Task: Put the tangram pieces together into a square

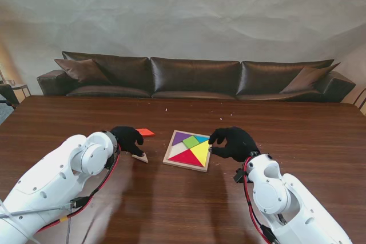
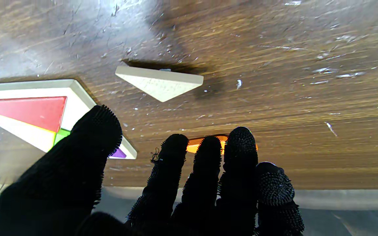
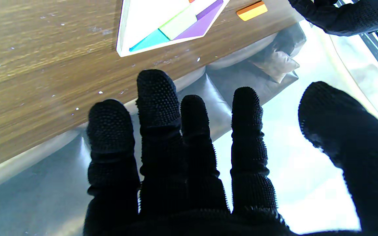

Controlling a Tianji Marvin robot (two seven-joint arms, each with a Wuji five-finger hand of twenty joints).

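Left hand (image 1: 127,139) open — white triangle (image 1: 140,157) beside tray (image 1: 170,158) edge.

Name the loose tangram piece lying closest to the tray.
The white triangle, just left of the tray; the orange piece lies farther off, beyond the left hand.

The surface (image 1: 297,135) is dark brown wood with a fine straight grain, flecked with pale specks. The tray (image 1: 169,159) has a pale cream rim. Inside it sit a purple piece (image 1: 182,137), a green piece (image 1: 191,140), a turquoise piece (image 1: 202,139), a yellow piece (image 1: 201,152) and a red piece (image 1: 185,157). A loose triangle (image 2: 160,84) is plain cream-white; another loose piece (image 1: 146,132) is orange-red. The left robot hand (image 1: 127,139) and the right robot hand (image 1: 233,143) wear black gloves covered in small raised nubs. Both arms are glossy white with red cable trim. The sofa (image 1: 194,77) is dark brown leather, and the wall behind is grey.
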